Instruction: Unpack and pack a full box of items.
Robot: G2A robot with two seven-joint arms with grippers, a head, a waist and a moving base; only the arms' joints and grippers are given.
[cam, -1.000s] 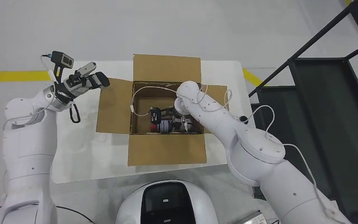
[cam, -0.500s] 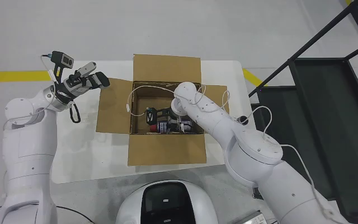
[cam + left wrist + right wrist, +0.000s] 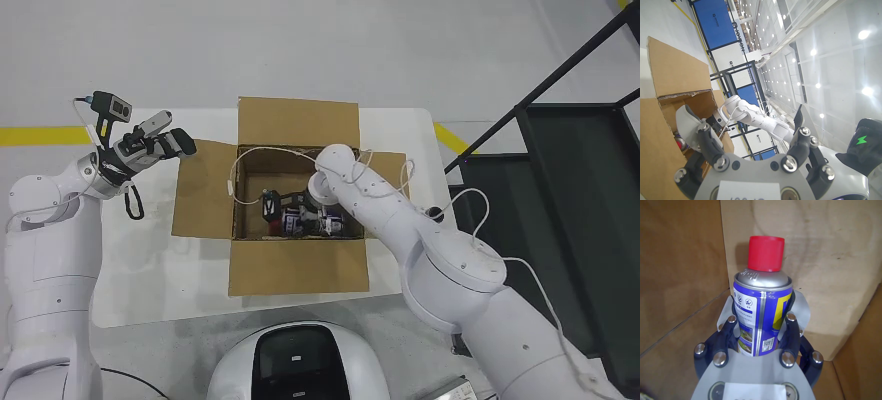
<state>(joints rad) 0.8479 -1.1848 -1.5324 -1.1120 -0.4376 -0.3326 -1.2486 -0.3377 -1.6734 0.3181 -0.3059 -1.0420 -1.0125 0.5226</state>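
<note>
An open cardboard box [image 3: 300,265] sits on the white table [image 3: 150,270] with its flaps spread out. Inside it, my right gripper [image 3: 302,214] is shut on a blue spray can [image 3: 762,313] with a red cap [image 3: 765,254], gripping its body with one finger on each side. The can [image 3: 288,221] lies low in the box, pointing toward the left wall. My left gripper [image 3: 168,143] stands open and holds nothing, raised beside the box's left flap [image 3: 205,190]; its fingers [image 3: 691,128] are spread wide.
No other items show on the box floor beside the held can [image 3: 340,226], and its red top [image 3: 680,144] peeks over the box wall. A white cable [image 3: 262,155] loops over the box's far side. A black metal stair frame [image 3: 560,170] stands to the table's right.
My right gripper has shifted a little to the left inside the box with the spray can. The left arm has stayed still.
</note>
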